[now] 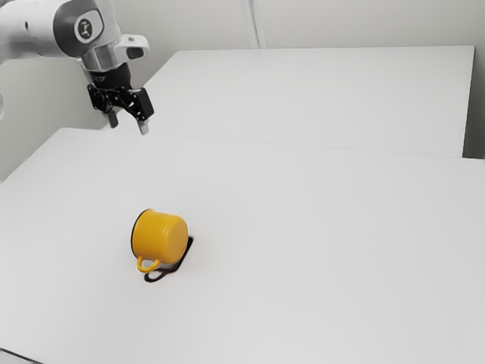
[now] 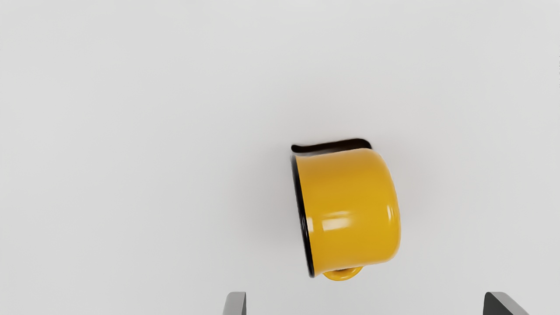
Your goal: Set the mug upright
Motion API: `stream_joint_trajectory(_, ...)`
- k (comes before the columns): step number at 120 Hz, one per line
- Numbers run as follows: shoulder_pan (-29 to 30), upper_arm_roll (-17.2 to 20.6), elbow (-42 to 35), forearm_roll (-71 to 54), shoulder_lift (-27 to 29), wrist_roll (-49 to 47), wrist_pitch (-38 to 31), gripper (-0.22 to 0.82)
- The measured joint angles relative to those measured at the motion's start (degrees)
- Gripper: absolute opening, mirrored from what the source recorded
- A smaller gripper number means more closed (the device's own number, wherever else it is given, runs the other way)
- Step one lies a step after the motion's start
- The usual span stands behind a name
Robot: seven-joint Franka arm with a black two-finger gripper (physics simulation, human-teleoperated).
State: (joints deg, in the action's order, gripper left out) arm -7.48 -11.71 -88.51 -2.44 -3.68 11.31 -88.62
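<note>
Exterior view: a bright yellow mug (image 1: pixel 159 236) lies on its side on a smooth white table (image 1: pixel 318 243), in the half of the picture toward the exterior view's left. Its round mouth, edged by a thin black rim (image 2: pixel 302 214), faces the exterior view's left, and its rounded base is turned toward the exterior view's right. The small looped handle (image 1: pixel 149 265), also yellow, sticks out from the mug's side, toward the camera and low near the tabletop. A dark shadow (image 1: pixel 179 262) falls on the table just beside the mug. A white and gray robot arm (image 1: pixel 26 30) reaches in from the upper left, ending in a black gripper (image 1: pixel 129 125) that points downward, raised above the table and well apart from the mug. The gripper is released, its two fingers (image 2: pixel 234 305) spread widely. Behind the table is another flat white surface (image 1: pixel 326 91), with pale walls (image 1: pixel 204 26) beyond. In the wrist view, the glossy mug lies ahead of the fingertips, touching neither finger; its handle is on the side nearer the gripper, and a dark shadow runs along the mug's far side.
</note>
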Motion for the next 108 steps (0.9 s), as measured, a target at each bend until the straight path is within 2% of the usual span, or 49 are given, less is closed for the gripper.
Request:
stream_joint_trajectory(11,0.0,-0.2,-1.5,0.3,0.5,1.3,-3.5,0.59)
stream_joint_trajectory(39,2.7,-0.9,-13.5,8.6,5.6,4.0,-9.8,0.59)
stream_joint_trajectory(48,4.3,-1.0,-14.9,12.8,6.4,4.7,-9.1,0.59)
stream_joint_trajectory(75,6.8,-5.2,-19.3,25.7,6.5,6.7,-3.4,0.59)
stream_joint_trajectory(108,8.1,-5.6,-23.3,32.0,5.7,10.4,-0.4,0.59)
